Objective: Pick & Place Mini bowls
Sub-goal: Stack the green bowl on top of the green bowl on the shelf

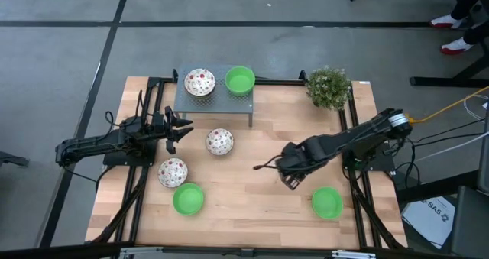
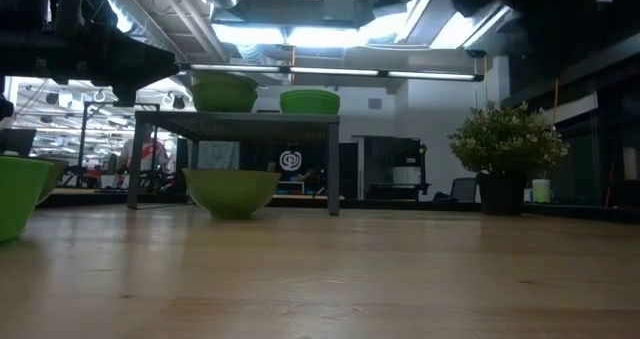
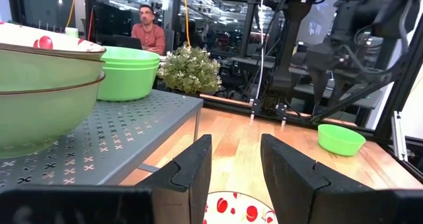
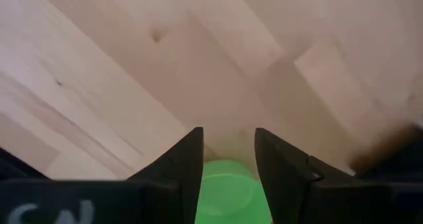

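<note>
On the grey perforated shelf [image 1: 214, 102] at the table's far side stand a stack of speckled bowls [image 1: 199, 82] and a stack of green bowls [image 1: 240, 79]. On the table stand two speckled bowls [image 1: 219, 141] [image 1: 173, 172] and two green bowls [image 1: 188, 199] [image 1: 327, 202]. My left gripper [image 1: 182, 129] is open and level beside the shelf, just left of the nearer speckled bowl [image 3: 234, 209]. My right gripper [image 1: 289, 179] is open and empty over bare wood at the table's middle right. A green bowl [image 4: 225, 191] shows beyond the gap between its fingers.
A bushy potted plant [image 1: 328, 87] stands at the far right corner. Black frame rails [image 1: 141, 190] run along the left and right sides of the table. A person [image 3: 149, 32] sits in the room beyond the table. A speckled bowl stands between the two arms.
</note>
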### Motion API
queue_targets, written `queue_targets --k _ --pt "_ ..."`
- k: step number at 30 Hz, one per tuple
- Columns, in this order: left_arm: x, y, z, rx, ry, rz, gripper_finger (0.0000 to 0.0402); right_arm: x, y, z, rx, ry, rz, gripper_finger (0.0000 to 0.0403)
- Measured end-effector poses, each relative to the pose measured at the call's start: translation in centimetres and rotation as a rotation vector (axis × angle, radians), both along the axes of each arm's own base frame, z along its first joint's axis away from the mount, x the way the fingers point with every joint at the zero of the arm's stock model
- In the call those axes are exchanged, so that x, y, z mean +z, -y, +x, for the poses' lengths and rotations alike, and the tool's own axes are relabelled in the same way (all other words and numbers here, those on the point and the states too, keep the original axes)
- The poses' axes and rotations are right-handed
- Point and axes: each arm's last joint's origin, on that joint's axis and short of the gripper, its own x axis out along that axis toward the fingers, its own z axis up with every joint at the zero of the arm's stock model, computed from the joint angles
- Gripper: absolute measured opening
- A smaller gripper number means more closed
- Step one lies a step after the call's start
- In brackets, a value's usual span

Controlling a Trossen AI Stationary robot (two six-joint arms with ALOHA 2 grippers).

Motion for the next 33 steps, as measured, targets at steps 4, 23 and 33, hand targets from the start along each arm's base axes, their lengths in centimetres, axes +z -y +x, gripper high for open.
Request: queue_targets --k 4,23,33 --pt "0.0 0.0 0.0 0.000 0.000 0.000 0.0125 -1.3 -0.5 -1.7 -0.045 0.006 0.023 0.0136" --pt "0.0 0.0 0.0 0.000 0.001 0.000 0.0125 -3.0 -7.4 -5.6 -0.195 -0.055 0.172 0.0136" --pt "0.0 0.0 0.0 0.000 0.001 0.000 0.0125 -5.8 -10.1 -5.4 -0.221 -0.110 0.124 0.0136"
